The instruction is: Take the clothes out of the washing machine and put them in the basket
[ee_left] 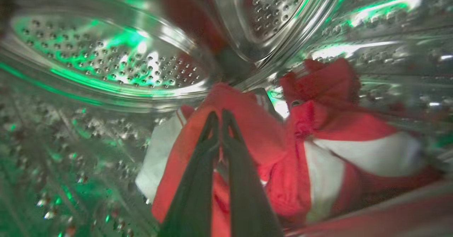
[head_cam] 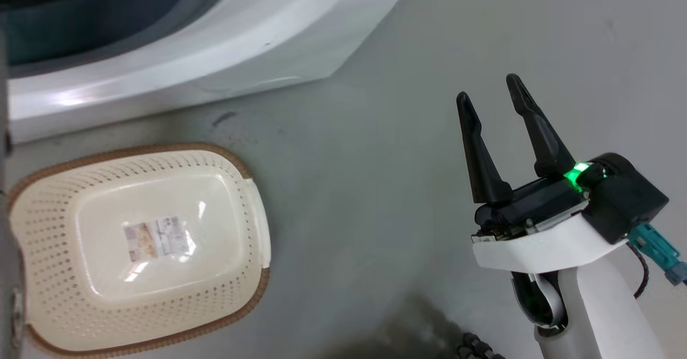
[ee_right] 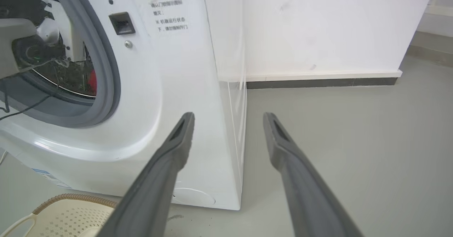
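While the left wrist view shows the left gripper pinched shut on crumpled red-and-white clothes inside the washing machine, the head view shows the cream basket on the floor and the right gripper spread wide, empty.

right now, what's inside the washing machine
Red-and-white clothes lie bunched in the steel drum, with the left gripper shut on a red fold. Anything beneath the pile is covered and can't be seen.
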Robot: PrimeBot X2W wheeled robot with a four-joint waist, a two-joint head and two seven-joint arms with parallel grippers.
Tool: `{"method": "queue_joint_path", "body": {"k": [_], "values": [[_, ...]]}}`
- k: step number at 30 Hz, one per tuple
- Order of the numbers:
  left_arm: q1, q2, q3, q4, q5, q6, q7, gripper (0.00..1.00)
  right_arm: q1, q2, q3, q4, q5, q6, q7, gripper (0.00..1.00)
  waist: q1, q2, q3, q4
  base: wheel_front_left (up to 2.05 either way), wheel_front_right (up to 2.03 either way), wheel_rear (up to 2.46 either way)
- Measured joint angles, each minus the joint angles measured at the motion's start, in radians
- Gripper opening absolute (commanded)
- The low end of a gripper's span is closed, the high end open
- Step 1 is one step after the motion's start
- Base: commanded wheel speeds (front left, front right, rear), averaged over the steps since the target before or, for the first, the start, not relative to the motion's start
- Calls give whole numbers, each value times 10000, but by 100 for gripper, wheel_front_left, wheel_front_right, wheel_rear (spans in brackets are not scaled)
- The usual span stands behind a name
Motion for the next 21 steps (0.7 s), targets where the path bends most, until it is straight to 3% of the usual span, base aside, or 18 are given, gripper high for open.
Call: {"method": "queue_joint_path", "body": {"k": [8, 16, 21], "values": [[1695, -694, 249, 115, -796, 123, -1987, 0, 401, 4, -105, 437, -460, 2, 0, 100, 0, 0, -1427, 452, 0, 0, 0], [3738, -1248, 685, -12, -1668, 167, -3196, 0, 1017, 6, -128, 809, -748, 2, 8, 100, -2, 0, -3009, 724, 0, 0, 0], [4817, -1553, 980, -886, -2180, 107, -3544, 0, 1375, 4, -324, 853, -936, 0, 167, 100, -3, 0, -3869, 863, 0, 0, 0]]}}
